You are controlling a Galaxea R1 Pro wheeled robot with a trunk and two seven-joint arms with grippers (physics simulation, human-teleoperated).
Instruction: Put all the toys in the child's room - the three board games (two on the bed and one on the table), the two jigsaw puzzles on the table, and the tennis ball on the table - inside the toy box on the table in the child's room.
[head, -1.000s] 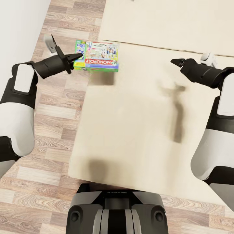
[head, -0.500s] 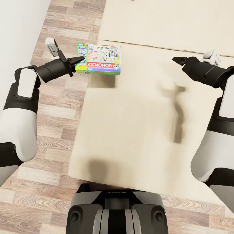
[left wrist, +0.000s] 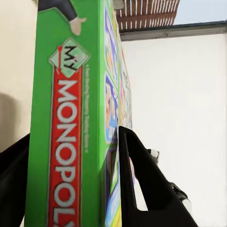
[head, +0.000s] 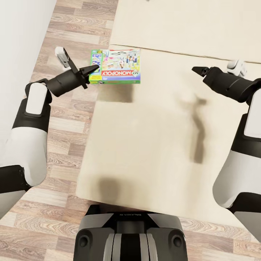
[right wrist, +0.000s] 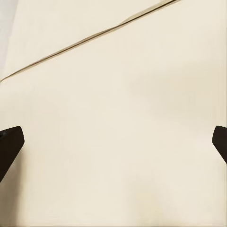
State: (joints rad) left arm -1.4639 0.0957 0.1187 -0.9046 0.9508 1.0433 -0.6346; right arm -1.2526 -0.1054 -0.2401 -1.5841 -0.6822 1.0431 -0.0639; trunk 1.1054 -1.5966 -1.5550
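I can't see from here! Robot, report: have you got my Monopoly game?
Left gripper shut on Monopoly box, lifted over bed corner. Right gripper open, empty. Nothing blocking.

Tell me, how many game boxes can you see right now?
1: the Monopoly box, gripped by the left end effector and lifted over the bed's edge. Others may lie outside these views.
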